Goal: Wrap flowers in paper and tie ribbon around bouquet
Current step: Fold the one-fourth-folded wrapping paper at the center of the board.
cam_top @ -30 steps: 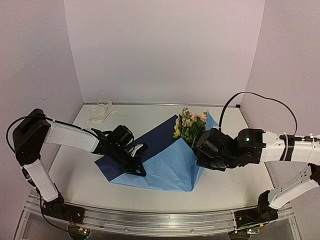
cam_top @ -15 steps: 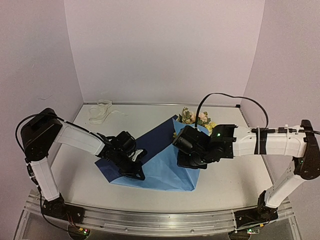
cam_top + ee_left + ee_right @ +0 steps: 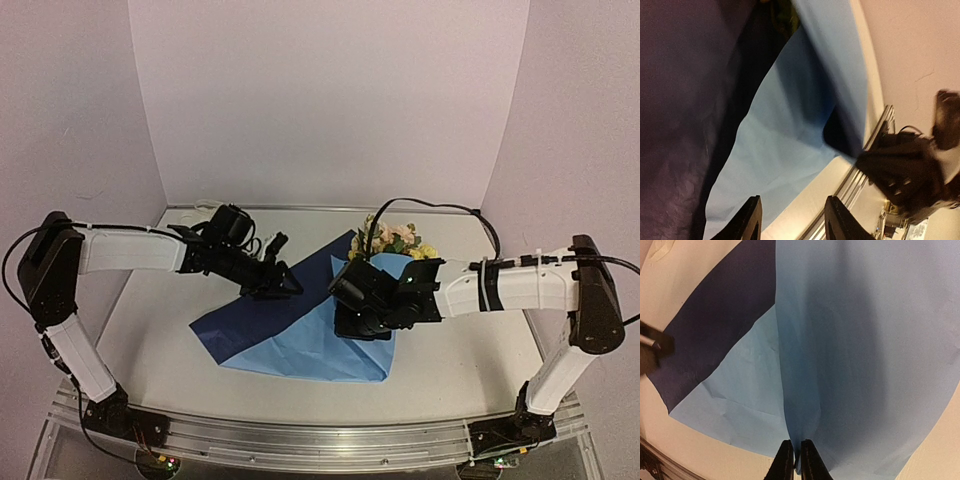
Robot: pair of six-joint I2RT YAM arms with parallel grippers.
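**Top external view.** The paper (image 3: 310, 350) lies on the table (image 3: 150, 340) at centre. Its light blue face is toward 6 o'clock and its darker face toward 10 o'clock. The right edge of the sheet is folded up and over. The flowers (image 3: 395, 238) sit at the sheet's 1 o'clock corner, with blooms pointing toward 12 o'clock and stems hidden under the fold. The left gripper (image 3: 288, 284) hangs over the dark part of the sheet, clear of it, pointing toward 4 o'clock. The right gripper (image 3: 348, 318) sits on the raised fold, just at 7 o'clock of the flowers. Only a small piece of the ribbon (image 3: 200, 207) shows, in the 10 o'clock corner of the table behind the left arm.

**Left wrist view.** The left gripper (image 3: 792, 225) has its fingers (image 3: 751, 222) spread, with nothing between them. The light blue paper (image 3: 790, 140) lies beyond the fingertips, toward 12 o'clock. The rest of this view is blurred.

**Right wrist view.** The right gripper (image 3: 795, 460) has its fingers (image 3: 785, 462) pressed together on the folded edge of the paper (image 3: 865, 340), and it pinches that edge. The fold line runs from the fingertips toward 12 o'clock. The dark face of the sheet shows toward 10 o'clock. A tip of the left gripper (image 3: 650, 347) shows at 9 o'clock.
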